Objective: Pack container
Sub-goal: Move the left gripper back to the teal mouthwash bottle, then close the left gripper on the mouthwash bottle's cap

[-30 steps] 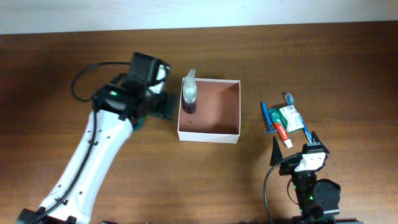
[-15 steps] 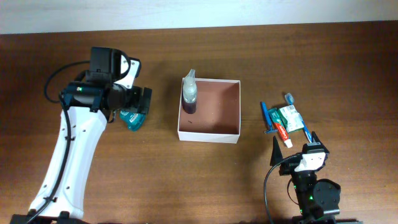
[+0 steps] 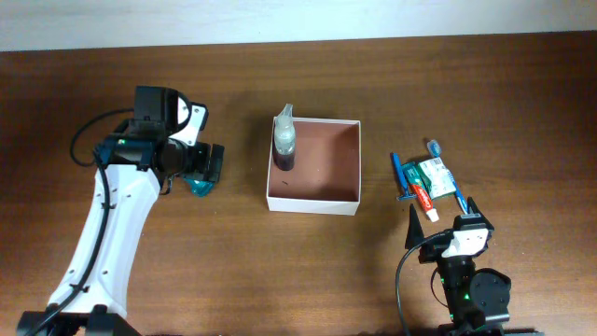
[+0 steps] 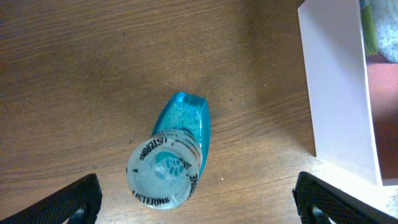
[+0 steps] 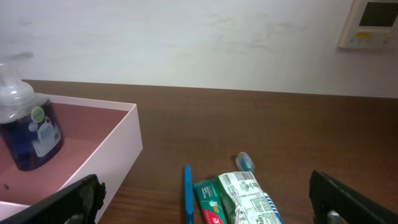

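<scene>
While the left gripper [image 3: 207, 166] hangs low over the brown table [image 3: 466, 93], its two fingers are spread wide apart. A teal mouthwash bottle [image 4: 180, 143] stands upright below and between them, and they do not touch it. The container [image 3: 312, 203] sits in the middle of the table, near the right of that bottle but apart from it. A dark blue pump bottle [image 3: 284, 142] stands up in its far left corner. The right gripper [image 3: 442, 219] sits at the near right, open wide too, with nothing in it. A toothpaste tube [image 3: 422, 199], a blue toothbrush [image 3: 455, 194] and a green packet [image 3: 434, 175] lie together just beyond it, to the right of the container.
</scene>
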You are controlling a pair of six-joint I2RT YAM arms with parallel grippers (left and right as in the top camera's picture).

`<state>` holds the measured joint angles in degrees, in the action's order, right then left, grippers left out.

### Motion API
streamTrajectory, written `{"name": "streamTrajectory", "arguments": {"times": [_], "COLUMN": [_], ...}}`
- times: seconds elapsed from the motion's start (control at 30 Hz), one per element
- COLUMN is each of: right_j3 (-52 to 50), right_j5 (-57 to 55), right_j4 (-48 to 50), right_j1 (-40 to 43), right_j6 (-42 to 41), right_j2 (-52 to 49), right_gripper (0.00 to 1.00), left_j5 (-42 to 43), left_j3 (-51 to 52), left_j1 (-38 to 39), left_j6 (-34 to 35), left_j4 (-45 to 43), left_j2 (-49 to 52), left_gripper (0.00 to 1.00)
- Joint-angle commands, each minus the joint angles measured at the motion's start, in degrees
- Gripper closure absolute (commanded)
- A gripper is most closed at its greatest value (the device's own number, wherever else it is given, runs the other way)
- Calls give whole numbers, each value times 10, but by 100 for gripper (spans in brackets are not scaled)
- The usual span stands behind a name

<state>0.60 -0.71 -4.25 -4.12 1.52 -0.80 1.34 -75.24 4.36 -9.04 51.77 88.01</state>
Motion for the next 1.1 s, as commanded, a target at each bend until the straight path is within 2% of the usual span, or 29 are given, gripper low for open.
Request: {"name": "streamTrajectory", "arguments": {"times": [0.0,0.37,0.5,0.83,1.07], "right_j3": [-3,-3,-3,-3,-3], "right_j5": [1,1,1,1,1], "right_j4": [-4,-4,-4,-4,-4], "right_j1": [-3,-3,-3,-3,-3], "right_j6": [-2,-2,-2,-2,-2], "right_j2": [5,5,5,5,5], "right_gripper": [2,2,2,2,2], "left_j5": [8,8,0,0,0], "left_j3": [6,6,5,-15,-17], "left_j1": [-2,-2,-5,-8,-8], "left_j6": [-9,-9,-8,4,4], "left_j4": [-8,-21,-30,-34,-33], "left_j2": [2,54,59,42,15], "left_gripper": [1,5,21,25,40]}}
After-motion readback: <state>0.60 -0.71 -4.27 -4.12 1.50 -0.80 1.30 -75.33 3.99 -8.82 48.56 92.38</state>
